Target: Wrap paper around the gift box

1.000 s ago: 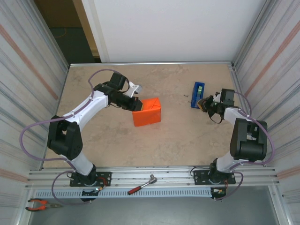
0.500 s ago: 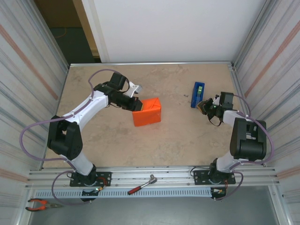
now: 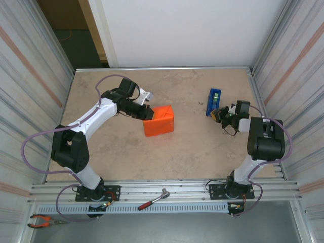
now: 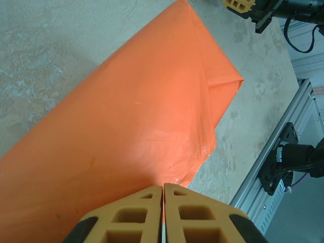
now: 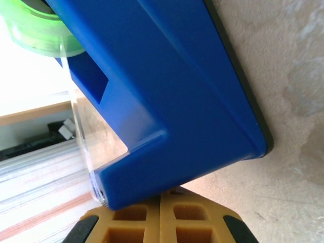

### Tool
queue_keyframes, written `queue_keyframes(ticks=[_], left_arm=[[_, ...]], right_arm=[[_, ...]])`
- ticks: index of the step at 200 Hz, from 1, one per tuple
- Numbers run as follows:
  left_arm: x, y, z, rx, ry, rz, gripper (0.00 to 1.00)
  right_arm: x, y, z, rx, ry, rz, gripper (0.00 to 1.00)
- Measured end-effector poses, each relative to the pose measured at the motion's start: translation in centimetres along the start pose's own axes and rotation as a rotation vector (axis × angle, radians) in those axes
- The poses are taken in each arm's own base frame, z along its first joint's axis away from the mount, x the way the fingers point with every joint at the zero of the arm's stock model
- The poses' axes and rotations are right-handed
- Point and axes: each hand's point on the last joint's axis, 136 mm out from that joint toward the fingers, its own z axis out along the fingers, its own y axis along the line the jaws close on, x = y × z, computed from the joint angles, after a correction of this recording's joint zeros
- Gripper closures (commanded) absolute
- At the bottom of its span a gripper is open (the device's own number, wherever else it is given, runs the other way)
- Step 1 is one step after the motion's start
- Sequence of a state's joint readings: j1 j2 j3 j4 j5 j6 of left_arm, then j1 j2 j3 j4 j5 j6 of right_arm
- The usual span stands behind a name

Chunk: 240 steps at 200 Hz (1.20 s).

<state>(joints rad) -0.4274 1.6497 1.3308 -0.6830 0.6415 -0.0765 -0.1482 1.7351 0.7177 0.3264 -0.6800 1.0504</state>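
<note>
From above, the thin, matte, bright orange paper sits left of the middle of the pale stone-look table, folded up into a blocky parcel. I can't see the gift box itself; judging by that shape, it is inside the paper. The parcel's slightly longer side runs across the table, tilted up toward the right. The left gripper touches its far-left corner, reaching in from the left. Of the 2 arms this one is plainly the nearer. The right gripper is well apart from the parcel, just beside the blue plastic tape dispenser near the right wall. Bare table lies all round the parcel, most of it toward the near rail and the right.

At the left wrist, the yellow fingers are clenched, and the paper's near edge narrows straight into their seam. I judge that they are pinching a thin fold. A folded corner points away toward the right.

At the right wrist, the fingers are pressed together with nothing visible between them, their tips against the dispenser's lower end, below the green tape roll. Any taping, I reckon, means crossing that open stretch leftward.
</note>
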Motion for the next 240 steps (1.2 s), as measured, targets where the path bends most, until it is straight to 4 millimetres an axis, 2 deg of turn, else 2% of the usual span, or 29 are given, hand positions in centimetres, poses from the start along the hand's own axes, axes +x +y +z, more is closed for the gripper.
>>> queue_keyframes(ticks=[51,73,90,116,149,171,193,220,240], left_arm=[[0.1,0.0,0.0,0.001,0.000,0.002,0.89],[0.1,0.0,0.0,0.001,0.001,0.002,0.89],[0.1,0.0,0.0,0.001,0.000,0.002,0.89],[0.1,0.0,0.0,0.000,0.000,0.002,0.89],[0.2,0.0,0.0,0.001,-0.001,0.003,0.89],[0.3,-0.2,0.0,0.002,-0.001,0.007,0.89],[0.4,-0.2,0.0,-0.002,-0.002,0.009,0.90],[0.3,-0.2,0.0,-0.004,-0.007,0.013,0.89],[0.3,-0.1,0.0,-0.003,-0.011,0.016,0.90]], right_arm=[[1.2,-2.4,0.8,0.053,0.029,0.059,1.00],[1.4,-2.5,0.6,0.059,0.033,0.062,1.00],[1.8,-1.8,0.2,0.053,0.037,0.046,1.00],[3.3,0.8,-0.7,0.035,0.057,-0.017,1.00],[6.4,7.0,-1.3,-0.013,0.104,-0.173,1.00],[10.1,11.2,-1.4,-0.051,0.159,-0.287,1.00],[14.5,14.1,-1.5,-0.076,0.225,-0.378,1.00],[19.4,16.0,-1.4,-0.088,0.302,-0.456,1.00],[21.9,16.6,-1.3,-0.087,0.326,-0.490,1.00]])
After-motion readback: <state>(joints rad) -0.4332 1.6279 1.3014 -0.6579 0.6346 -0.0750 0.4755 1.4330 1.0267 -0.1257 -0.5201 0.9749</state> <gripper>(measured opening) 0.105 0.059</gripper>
